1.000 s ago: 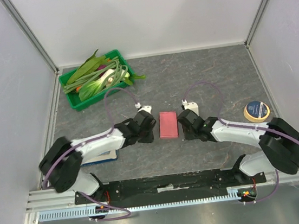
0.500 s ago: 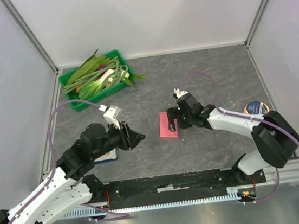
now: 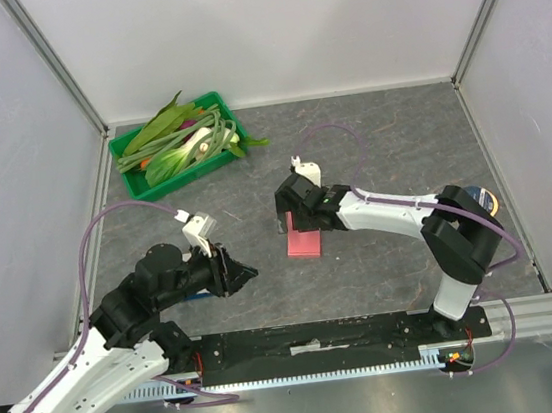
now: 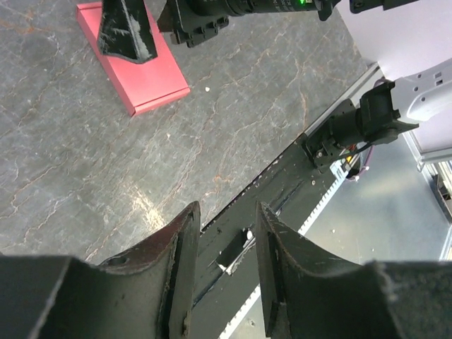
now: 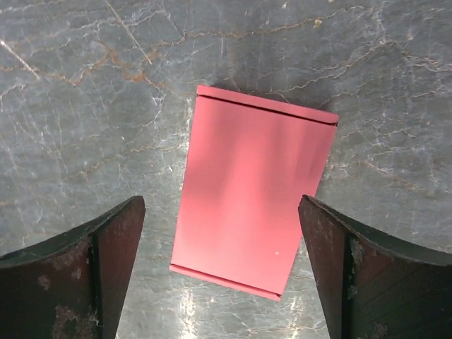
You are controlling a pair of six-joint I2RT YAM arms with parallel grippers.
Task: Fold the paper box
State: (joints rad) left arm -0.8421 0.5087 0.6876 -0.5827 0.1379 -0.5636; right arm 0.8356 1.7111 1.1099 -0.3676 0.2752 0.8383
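Hovering over the flat paper box (image 5: 253, 222), nothing gripped
The right gripper (image 3: 292, 227) hangs above it on the counter (image 3: 380, 153), fingers spread wide and empty. The left gripper (image 4: 226, 219), half open and empty, sits well apart. The box looks like a closed slab, so folding seems near done. The right wrist view shows its end creases.
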